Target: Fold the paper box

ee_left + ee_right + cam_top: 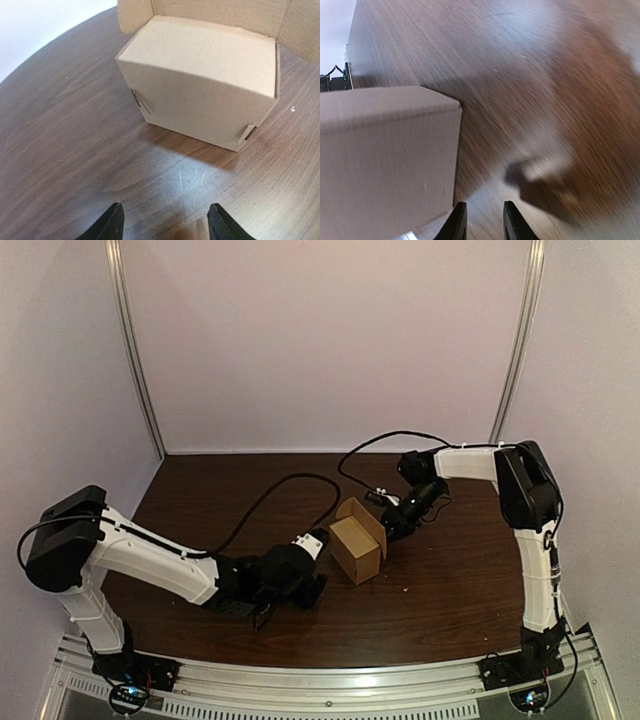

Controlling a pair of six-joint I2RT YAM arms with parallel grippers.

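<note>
Box of brown cardboard stands a little right of centre in the overhead frame, on the dark wooden table, between my two arms.

Starting at the left, the left gripper lies low on the table just beside the box's near wall. In the left wrist view its fingers are spread wide with nothing between them, and the box fills the upper half of the frame, clear of both tips. Its front wall shows small tabs at the lower corners. The lid flap stands upright along the top edge of the frame with its side ears raised, so I judge the closing fold not yet done.

On the right, the right gripper sits close against the box's far side. In the right wrist view its fingers are parted only narrowly, bare wood showing between them, and a box wall fills the lower left.

My worry is sliding. The box looks light and the table smooth, so a push on the lid from the right could shove it toward the left arm unless that gripper braces it. The ears could also catch outside the walls and buckle.
</note>
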